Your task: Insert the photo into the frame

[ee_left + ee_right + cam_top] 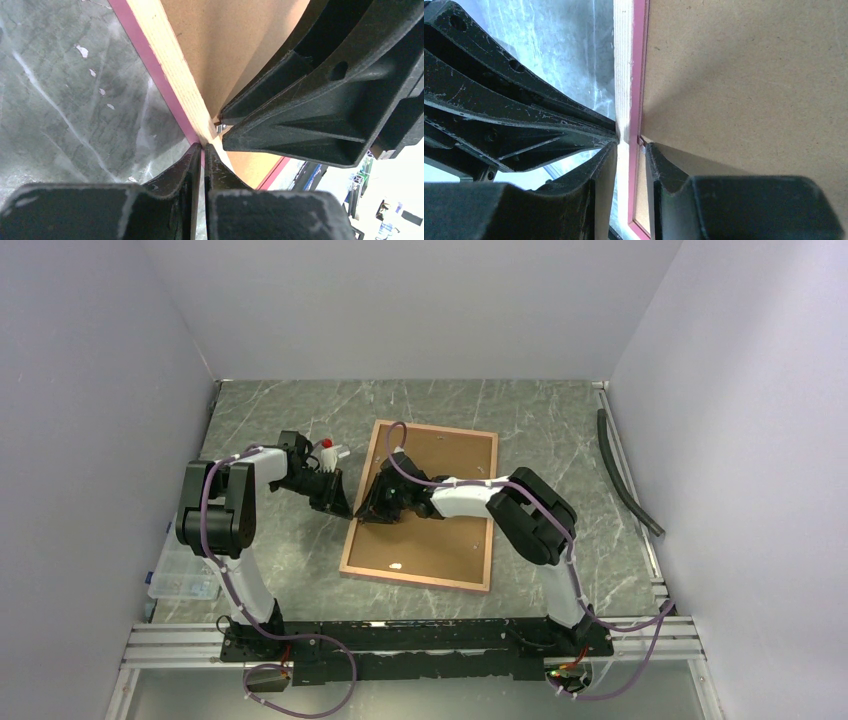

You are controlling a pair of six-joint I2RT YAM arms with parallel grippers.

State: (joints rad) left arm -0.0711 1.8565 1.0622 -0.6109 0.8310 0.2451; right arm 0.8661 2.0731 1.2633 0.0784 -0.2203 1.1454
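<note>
The frame (415, 581) lies back up on the table, its light wood border (170, 65) with a pink side strip around a brown backing board (440, 540). The photo is hidden. My left gripper (342, 508) is outside the frame's left border, jaws shut, tips (203, 149) touching the border's outer side. From over the board, my right gripper (372, 510) meets the same spot. Its jaws (630, 145) straddle the wood border (623, 60), one finger outside and one on the board's (749, 75) edge, part open. The two grippers nearly touch.
A black hose (625, 475) lies along the table's right edge. A clear plastic box (185, 575) sits off the left edge, beside the left arm. A small white and red object (328, 450) rests behind the left wrist. Grey walls close three sides.
</note>
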